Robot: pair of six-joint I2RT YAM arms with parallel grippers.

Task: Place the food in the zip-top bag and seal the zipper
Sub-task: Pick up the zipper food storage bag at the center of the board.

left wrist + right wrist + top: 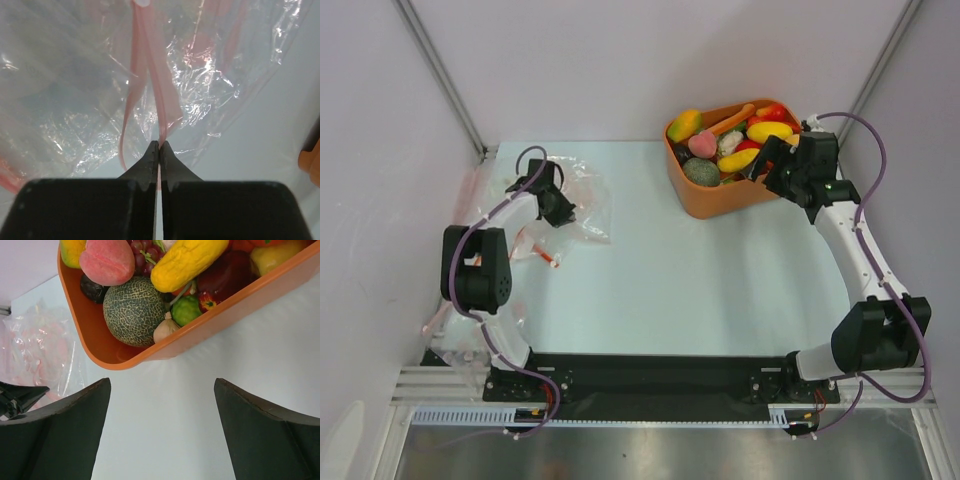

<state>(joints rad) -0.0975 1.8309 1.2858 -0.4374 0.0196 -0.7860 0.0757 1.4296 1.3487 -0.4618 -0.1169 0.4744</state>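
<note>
The clear crinkly zip-top bag [570, 210] lies at the left of the table. My left gripper [558, 212] is shut on its pale-pink zipper strip [155, 90], which runs up from the fingertips in the left wrist view, where the gripper [159, 145] pinches it. The food fills the orange tub [715, 195]: a netted melon [134, 310], a pink peach [107, 261], a yellow corn-like piece [187, 260], a green lime [186, 310], red and orange pieces. My right gripper [760, 165] is open and empty at the tub's right side, its fingers wide apart over the table in the right wrist view [162, 405].
Grey walls close in the table on the left, back and right. The tub stands at the back right. The bag [35, 350] and the left fingertips [20, 397] show at the left of the right wrist view. An orange edge [311, 160] shows at the right of the left wrist view.
</note>
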